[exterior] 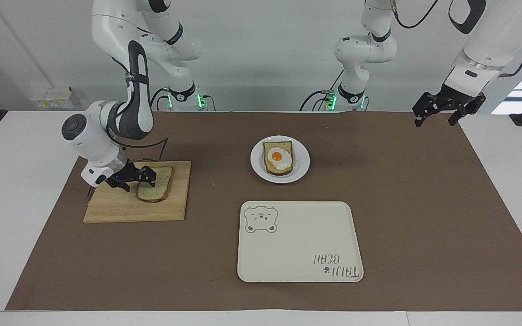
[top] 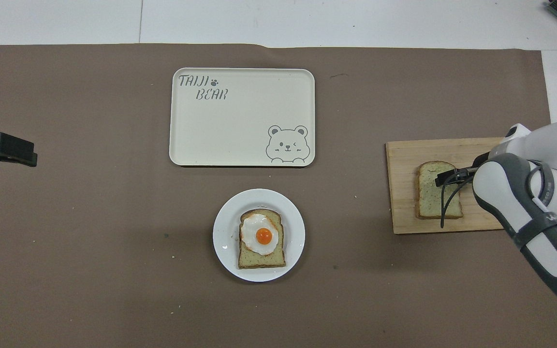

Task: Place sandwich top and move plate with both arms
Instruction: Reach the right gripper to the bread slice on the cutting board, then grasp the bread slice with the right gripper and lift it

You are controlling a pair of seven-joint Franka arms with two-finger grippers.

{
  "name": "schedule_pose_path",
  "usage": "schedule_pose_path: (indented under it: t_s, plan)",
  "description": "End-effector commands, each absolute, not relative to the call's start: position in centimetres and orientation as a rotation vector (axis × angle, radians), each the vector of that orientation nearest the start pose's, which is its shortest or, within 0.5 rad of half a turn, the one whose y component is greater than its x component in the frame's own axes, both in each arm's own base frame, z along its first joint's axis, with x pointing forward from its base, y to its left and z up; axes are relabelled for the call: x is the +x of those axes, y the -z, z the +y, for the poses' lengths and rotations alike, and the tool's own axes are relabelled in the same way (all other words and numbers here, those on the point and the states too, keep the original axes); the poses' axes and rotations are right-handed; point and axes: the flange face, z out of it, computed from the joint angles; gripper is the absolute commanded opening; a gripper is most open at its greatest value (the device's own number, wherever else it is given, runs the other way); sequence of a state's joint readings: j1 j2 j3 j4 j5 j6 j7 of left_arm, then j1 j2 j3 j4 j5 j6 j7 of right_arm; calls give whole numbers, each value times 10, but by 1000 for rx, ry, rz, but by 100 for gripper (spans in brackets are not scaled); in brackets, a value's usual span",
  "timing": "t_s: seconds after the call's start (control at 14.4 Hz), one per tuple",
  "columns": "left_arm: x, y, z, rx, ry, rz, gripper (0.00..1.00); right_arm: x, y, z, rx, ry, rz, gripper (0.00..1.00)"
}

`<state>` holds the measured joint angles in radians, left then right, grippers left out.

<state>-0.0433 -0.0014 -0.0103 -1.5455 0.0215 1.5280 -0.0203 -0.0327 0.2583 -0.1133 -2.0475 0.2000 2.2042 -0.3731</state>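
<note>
**A:** Brown paper covers the worktop (exterior: pixel 401 217). Nearest the robots sits the plate (exterior: pixel 302 156), holding the slice with the fried egg (exterior: pixel 278 158). Where's the sandwich top?

**B:** The sandwich top (exterior: pixel 159 188) lies flat on the wooden board (exterior: pixel 120 210), toward the right arm's end, a little farther out than the plate. Its long axis runs away from the robots, rounded end farthest.

**A:** And the right tool?

**B:** The right tool (exterior: pixel 130 179) is low over the board, its tips at the slice's edge on the side away from the plate. So the bread lies from the tool toward the middle of the worktop. It's still open, not clenched on the crust.

**A:** Is it in plain view?

**B:** From above, the right arm's wrist and cable hide most of it, and part of the board too.

**A:** The left tool?

**B:** The left tool (exterior: pixel 440 111) waits, up over the paper's edge at its own end, fingers spread, holding nothing. Farthest out is the cream tray (exterior: pixel 297 244).
</note>
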Motion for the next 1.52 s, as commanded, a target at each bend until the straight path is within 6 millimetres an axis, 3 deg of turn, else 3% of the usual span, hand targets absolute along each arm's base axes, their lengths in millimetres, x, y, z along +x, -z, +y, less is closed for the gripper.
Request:
schedule_pose_path:
  t_s: [0.0, 0.07, 1.46]
  plan:
    - [541, -636, -24, -3102, -31, 38, 100, 573, -304, -73, -2965, -68, -154, 9]
    - [541, -635, -24, -3100, -33, 38, 100, 573, -304, -73, -2970, -73, -87, 0]
    - [541, -636, -24, -3102, -31, 38, 100, 576, -304, -70, -2986, -76, -69, 0]
